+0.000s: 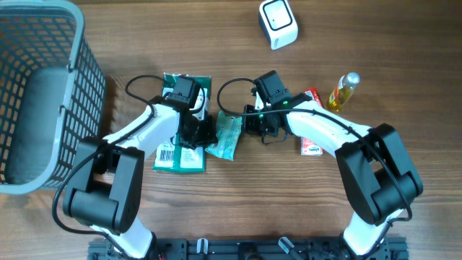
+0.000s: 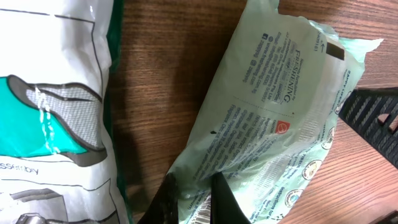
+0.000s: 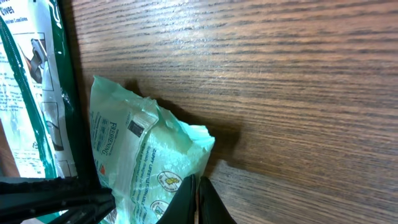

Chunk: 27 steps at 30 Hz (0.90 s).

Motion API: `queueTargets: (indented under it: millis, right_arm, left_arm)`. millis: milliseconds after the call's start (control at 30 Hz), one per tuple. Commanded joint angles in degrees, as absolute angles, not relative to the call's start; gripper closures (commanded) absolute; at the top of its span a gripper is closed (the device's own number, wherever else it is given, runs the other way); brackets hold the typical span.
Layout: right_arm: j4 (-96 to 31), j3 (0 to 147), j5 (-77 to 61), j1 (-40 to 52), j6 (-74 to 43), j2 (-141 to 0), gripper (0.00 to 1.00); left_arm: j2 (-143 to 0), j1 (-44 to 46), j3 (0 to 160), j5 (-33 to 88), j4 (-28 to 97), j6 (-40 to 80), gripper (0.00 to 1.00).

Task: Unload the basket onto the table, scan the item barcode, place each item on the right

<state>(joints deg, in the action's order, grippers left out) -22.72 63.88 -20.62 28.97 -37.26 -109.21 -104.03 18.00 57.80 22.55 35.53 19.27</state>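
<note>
A pale green printed packet [image 1: 229,136] lies on the wooden table between my two grippers. My left gripper [image 1: 206,136] is shut on its left edge; in the left wrist view the black fingers [image 2: 198,199] pinch the film [image 2: 273,112] where a barcode strip shows between them. My right gripper [image 1: 249,124] is shut, its fingertips [image 3: 196,202] pressed together at the packet's [image 3: 134,155] right edge; I cannot tell whether any film is caught in them. The white scanner [image 1: 278,23] stands at the far edge of the table, apart from both arms.
A green and white bag [image 1: 184,155] lies under the left arm. A red and white box [image 1: 312,144] and a yellow bottle [image 1: 343,92] sit to the right. A grey mesh basket [image 1: 43,94] fills the left side.
</note>
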Motion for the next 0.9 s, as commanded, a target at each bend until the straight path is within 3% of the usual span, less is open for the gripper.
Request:
queueTargets:
  millis: [0, 233, 700, 867]
  right_arm:
    - [-21.69, 63.24, -18.59, 29.82, -37.69, -110.43, 0.96]
    - [-21.87, 63.24, -10.17, 33.19, -40.69, -110.43, 0.96]
    - [-22.81, 63.31, -9.19, 33.41, -42.19, -114.52, 0.96]
    - [-24.18, 63.53, -9.19, 33.15, -41.95, -110.34, 0.96]
  left_arm:
    - [-106.08, 18.26, 55.81, 18.31, 34.68, 20.21, 0.95]
    - [-106.08, 18.26, 55.81, 18.31, 33.80, 20.21, 0.95]
    - [-106.06, 18.20, 55.90, 18.28, 33.61, 20.18, 0.96]
    - [-103.28, 15.86, 62.28, 16.86, 40.05, 20.21, 0.96]
